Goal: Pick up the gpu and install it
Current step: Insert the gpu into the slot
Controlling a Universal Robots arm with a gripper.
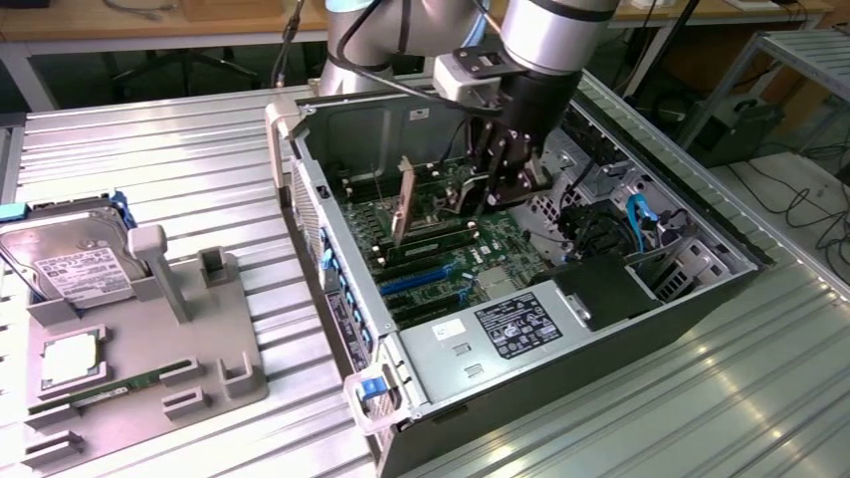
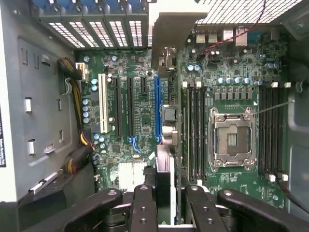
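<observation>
**Card held over the slots**

Exterior view: on a ribbed metal bench (image 1: 159,149), an open computer case (image 1: 531,299) lies on its side. The pincer (image 1: 495,189) reaches inside, clamped on the gpu (image 1: 461,189), edge-down above the motherboard (image 1: 452,254).

Wrist view: the gpu (image 2: 164,171) hangs just beside the blue slot (image 2: 158,108). Seating it well, I judge, calls for squaring card to slot and bracket (image 2: 171,24) to the rear opening.

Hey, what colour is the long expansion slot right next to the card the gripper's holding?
Blue; the long slot shows best in the wrist view.
</observation>
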